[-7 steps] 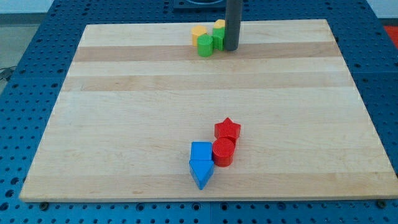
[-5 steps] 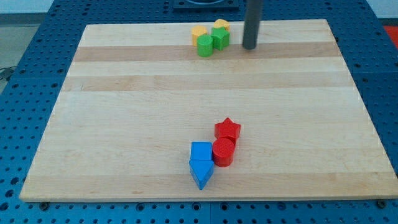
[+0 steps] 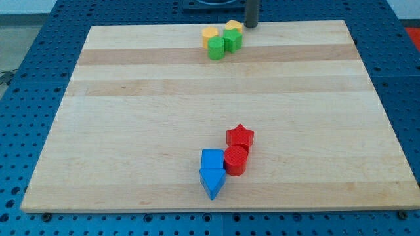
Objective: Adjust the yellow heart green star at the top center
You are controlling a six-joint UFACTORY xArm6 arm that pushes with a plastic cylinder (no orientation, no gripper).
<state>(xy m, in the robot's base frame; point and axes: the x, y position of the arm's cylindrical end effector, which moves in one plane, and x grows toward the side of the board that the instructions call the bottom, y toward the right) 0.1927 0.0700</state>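
Since the earlier frames my tip (image 3: 252, 26) has backed off from the cluster up top, going from right against the green star out to the right and then up to the board's far edge, and none of the blocks shifted. Going left to right along the upper centre of the frame: a yellow block (image 3: 209, 35) whose shape I can't make out for sure, with a green round block (image 3: 216, 48) touching it just below, then the green star (image 3: 232, 42) squeezed against that one, and the yellow heart (image 3: 233, 26) right behind the star, touching it. All four sit bunched together near the top edge of the wooden board (image 3: 131, 118). My tip is just to the right of the yellow heart, close but with a small gap, not touching anything. It's a plain rod, so nothing spreads or pinches; it's just standing there bare. Lower down, a bit right of centre in the frame, is a second bunch: a blue cube-ish block (image 3: 212, 159) with a blue pointed block (image 3: 212, 181) right under it, then a red cylinder (image 3: 235, 159) touching the blue one, and a red star (image 3: 240, 136) on top of that in the picture.
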